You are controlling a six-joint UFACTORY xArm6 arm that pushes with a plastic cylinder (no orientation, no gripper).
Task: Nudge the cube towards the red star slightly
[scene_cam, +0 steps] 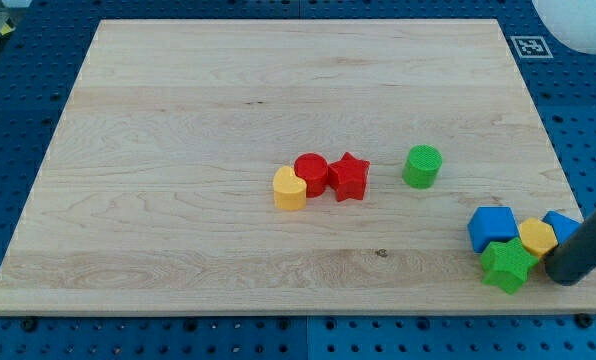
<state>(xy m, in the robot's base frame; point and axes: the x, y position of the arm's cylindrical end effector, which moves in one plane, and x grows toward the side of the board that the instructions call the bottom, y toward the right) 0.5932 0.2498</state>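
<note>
- My tip (566,277) holds nothing, resting beside the yellow block (537,237) and green star (507,265).
- The blue cube (492,227) sits well right of the red star (349,177).

Bright, even overhead light; soft short shadows under blocks. Wooden board (228,150) sharp, no glare. White object (578,25) at top right slightly overexposed. Mild compression blur.

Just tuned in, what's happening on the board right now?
My tip sits at the view's bottom right, against a cluster of blocks: a blue cube, a yellow block, a green star and a second blue block. The red star lies mid-board beside a red cylinder and a yellow heart, with a green cylinder to its right. The cube is still far from the red star.
</note>
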